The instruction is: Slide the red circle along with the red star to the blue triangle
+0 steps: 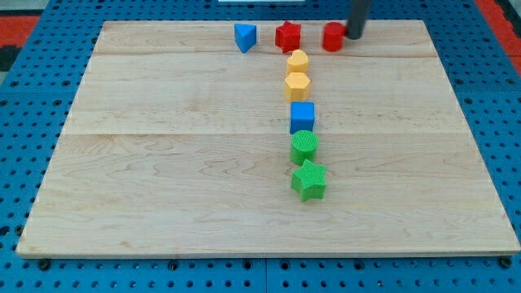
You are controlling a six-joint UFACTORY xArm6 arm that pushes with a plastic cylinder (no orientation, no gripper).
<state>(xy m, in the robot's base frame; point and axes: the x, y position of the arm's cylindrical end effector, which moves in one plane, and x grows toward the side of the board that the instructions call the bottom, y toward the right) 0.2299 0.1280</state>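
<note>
Touching the red circle [333,37] from the view's right with my tip [354,36]; no claw fitted; left of that circle, red star [287,36], then blue triangle [245,37], along tabletop [163,163] top edge

— Inspector: Camera position?
— Assistant: One view only, raised at the worktop's [163,203] near edge, looking obliquely down and across toward the far edge.
— Inspector: Coverage?
— Assistant: Moderate range; nearly the whole worktop is framed, blue perforated base [24,122] bordering it. No second view to overlap.
</note>
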